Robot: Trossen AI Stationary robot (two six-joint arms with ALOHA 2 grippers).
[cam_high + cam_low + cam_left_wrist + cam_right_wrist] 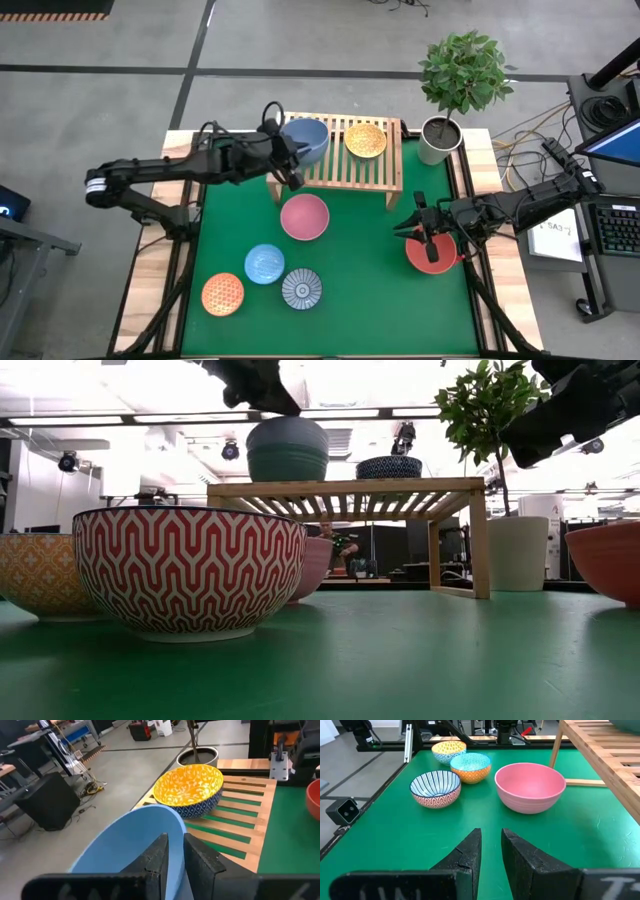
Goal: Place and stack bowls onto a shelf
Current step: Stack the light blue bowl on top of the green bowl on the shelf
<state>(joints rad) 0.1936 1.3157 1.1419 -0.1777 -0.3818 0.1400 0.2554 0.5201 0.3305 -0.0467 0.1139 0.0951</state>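
Left claw point(293, 163) pinched tight, arm outstretched — right claw point(425, 228) nearly closed, hovering.

You get even, bright overhead light in the high view; the green-matted counter point(350, 280) shows only faint, soft shadows under the bowls. In the low view the ceiling light panels point(200, 417) glare white and wash out the room behind. There the red-and-white zigzag-patterned bowl point(189, 572) up close looks sharp, while the near mat blurs. In both wrist views the dark end effector fingers point(200, 865) point(465, 857) sit soft and out of focus; objects beyond them read clearly.
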